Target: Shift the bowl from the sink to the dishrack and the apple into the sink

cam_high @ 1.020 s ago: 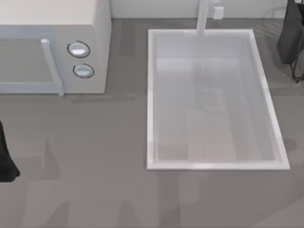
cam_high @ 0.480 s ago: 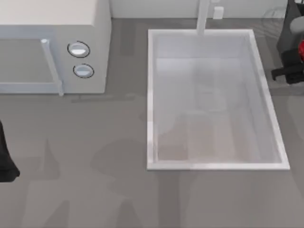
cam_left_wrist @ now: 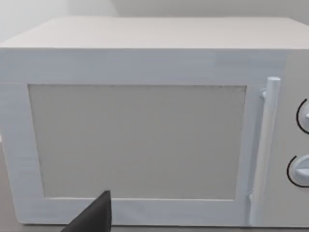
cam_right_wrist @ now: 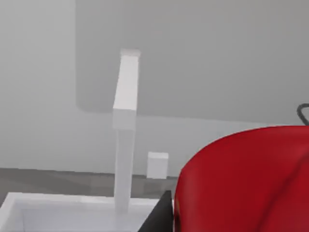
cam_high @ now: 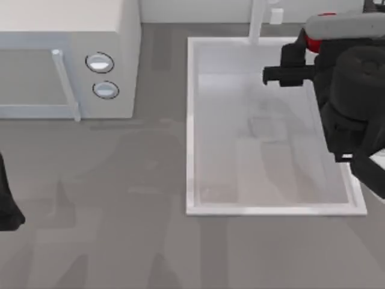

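Observation:
The red apple hangs over the back right corner of the white sink, and my right gripper is shut on it. In the right wrist view the apple looms large, with a dark fingertip beside it and the faucet post behind. The right arm reaches in from the table's right side and covers the sink's right rim. My left arm stays parked at the table's left edge; a dark finger tip shows in the left wrist view. The bowl is out of view and the dishrack is mostly hidden behind the right arm.
A white microwave with two round knobs stands at the back left, its door and handle facing the left wrist camera. The faucet post rises at the sink's back rim. Grey counter lies in front.
My right arm has swung in from the far right edge to over the sink's back right corner, carrying the apple with it. The left arm has not moved.

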You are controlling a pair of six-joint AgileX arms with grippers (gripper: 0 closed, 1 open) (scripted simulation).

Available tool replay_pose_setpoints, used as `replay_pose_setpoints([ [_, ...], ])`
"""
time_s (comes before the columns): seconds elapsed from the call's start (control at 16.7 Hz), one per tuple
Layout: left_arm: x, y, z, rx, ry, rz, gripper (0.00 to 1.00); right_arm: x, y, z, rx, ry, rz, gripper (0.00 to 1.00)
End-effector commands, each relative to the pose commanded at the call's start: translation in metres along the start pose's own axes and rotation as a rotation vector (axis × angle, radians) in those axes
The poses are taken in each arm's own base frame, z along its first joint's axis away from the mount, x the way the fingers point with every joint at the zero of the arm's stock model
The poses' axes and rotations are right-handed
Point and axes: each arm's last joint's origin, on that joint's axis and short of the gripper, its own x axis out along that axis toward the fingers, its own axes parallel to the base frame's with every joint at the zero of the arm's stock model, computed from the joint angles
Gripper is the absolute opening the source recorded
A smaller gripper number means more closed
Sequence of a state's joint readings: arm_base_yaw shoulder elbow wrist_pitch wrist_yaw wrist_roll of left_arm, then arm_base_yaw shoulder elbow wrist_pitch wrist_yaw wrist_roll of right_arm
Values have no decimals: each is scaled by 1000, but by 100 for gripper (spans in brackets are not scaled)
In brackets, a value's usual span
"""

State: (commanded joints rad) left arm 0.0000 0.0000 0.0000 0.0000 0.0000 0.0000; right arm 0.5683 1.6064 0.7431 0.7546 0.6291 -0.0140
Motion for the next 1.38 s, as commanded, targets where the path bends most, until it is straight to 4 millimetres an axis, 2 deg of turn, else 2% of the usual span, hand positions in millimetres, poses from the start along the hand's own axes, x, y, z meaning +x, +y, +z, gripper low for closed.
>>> replay_pose_setpoints([
  [0.24,0,0,0,0,0,0,100,-19,17,3,85,-79,33,0],
  [0.6,0,0,0,0,0,0,100,-18,17,3,89,-81,34,0],
  [0.72,0,0,0,0,0,0,100,-16,21,-5,85,-77,38,0],
  [0.84,0,0,0,0,0,0,100,-11,27,-24,78,-70,39,0],
  [1.08,0,0,0,0,0,0,100,-3,36,-75,82,-76,35,0],
  [1.38,0,0,0,0,0,0,100,-5,34,-130,96,-91,34,0],
])
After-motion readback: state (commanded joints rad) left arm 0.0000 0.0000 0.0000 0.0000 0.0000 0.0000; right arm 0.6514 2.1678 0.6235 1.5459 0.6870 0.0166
